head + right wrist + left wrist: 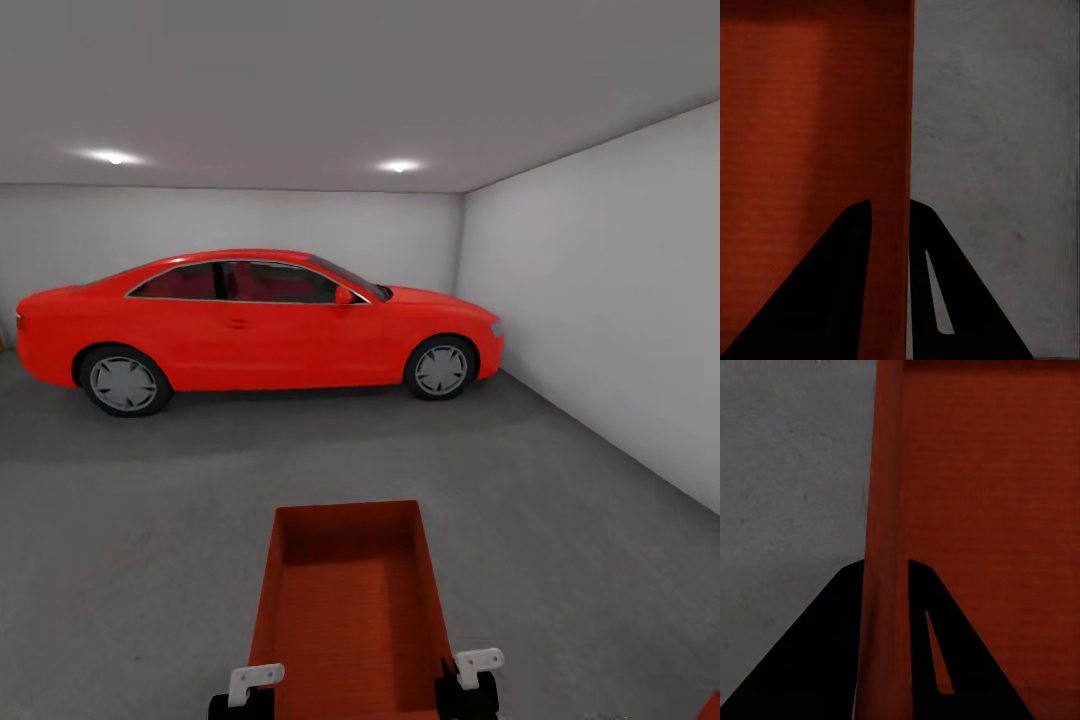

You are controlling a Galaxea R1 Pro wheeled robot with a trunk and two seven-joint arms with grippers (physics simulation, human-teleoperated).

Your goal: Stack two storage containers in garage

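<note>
The garage is wide and bare: grey-white walls [600, 300], a dark grey concrete floor [130, 540], and a red car [250, 325] parked side-on along the far wall. Between the car and the robot there is a large stretch of open floor, and the right wall stands well apart from the load.

One orange-red container [345, 610] is carried in front of the robot, in the middle and low in the head view. Its open top faces up and its long axis points straight away from the robot, toward the car. At the lower right corner of the head view a small orange-red piece [712, 706] shows; I cannot tell what it is.

The left gripper [883, 585] pinches the left long wall of the container, one finger inside and one outside. The right gripper [889, 221] pinches the right long wall in the same way. So both arms are equally near, one on each side, and the box hangs between them.

I judge that the next move is a turn to the right, toward the small orange-red piece. Both arms should move together, otherwise the thin walls could twist or slip out of the fingers.
</note>
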